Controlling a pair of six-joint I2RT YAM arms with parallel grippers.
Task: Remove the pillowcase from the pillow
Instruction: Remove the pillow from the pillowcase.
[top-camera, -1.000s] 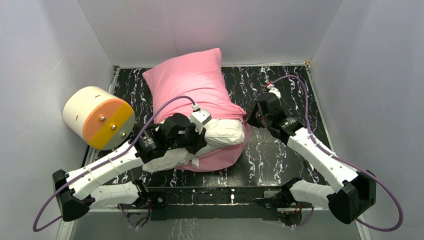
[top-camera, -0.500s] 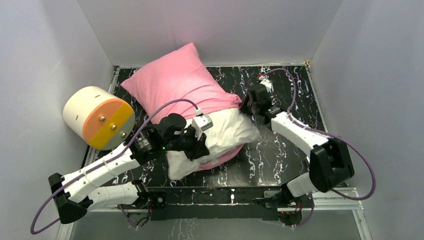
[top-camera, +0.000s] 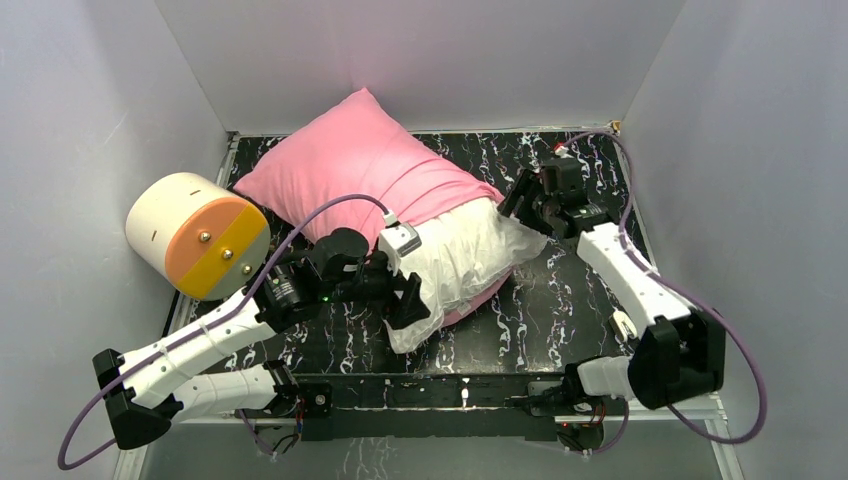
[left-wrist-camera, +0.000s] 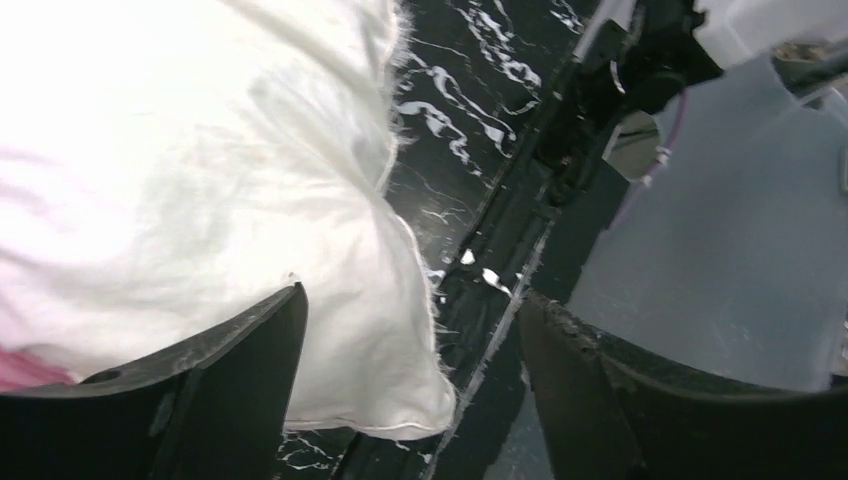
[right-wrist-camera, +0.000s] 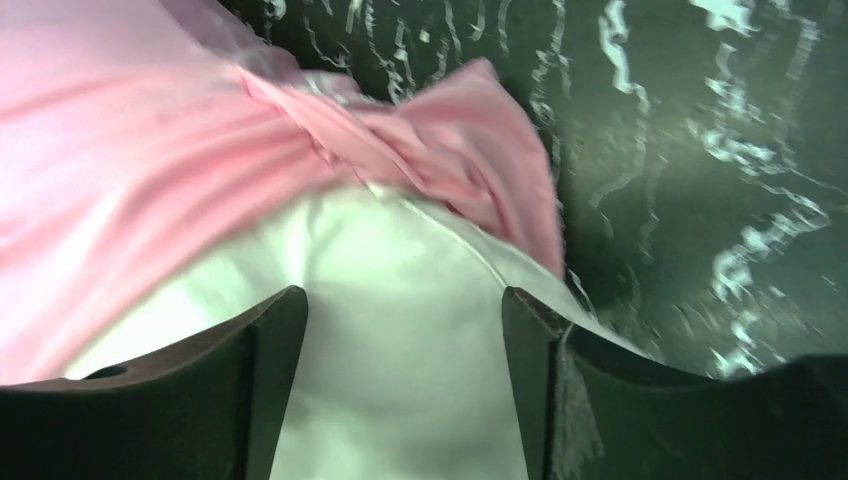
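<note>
From above, the pink pillowcase (top-camera: 350, 160) covers only the far half of the white pillow (top-camera: 460, 255). The near half lies bare on top, with pink fabric still under it. My left pincer (top-camera: 408, 300) is at the pillow's near corner. My right pincer (top-camera: 518, 205) is just beside the pink rim on the right side. A cream-and-orange cylinder (top-camera: 195, 235) sits at the left. I count one pillowcase, one pillow, one cylinder and two pincers.

In the left wrist view, my left pincer is apart and holds nothing. The white corner passes under one finger (left-wrist-camera: 200, 390). I think it should close firmly on this corner, so the pillow is anchored.

In the right wrist view, my right pincer is apart too, with bare white pillow between the fingers and the bunched pink rim just beyond them. In my judgement I should reach forward and clamp only the pink folds, not the white fabric. Then I pull toward the far left, away from the anchored corner, slowly, because the fabric may slip.
</note>
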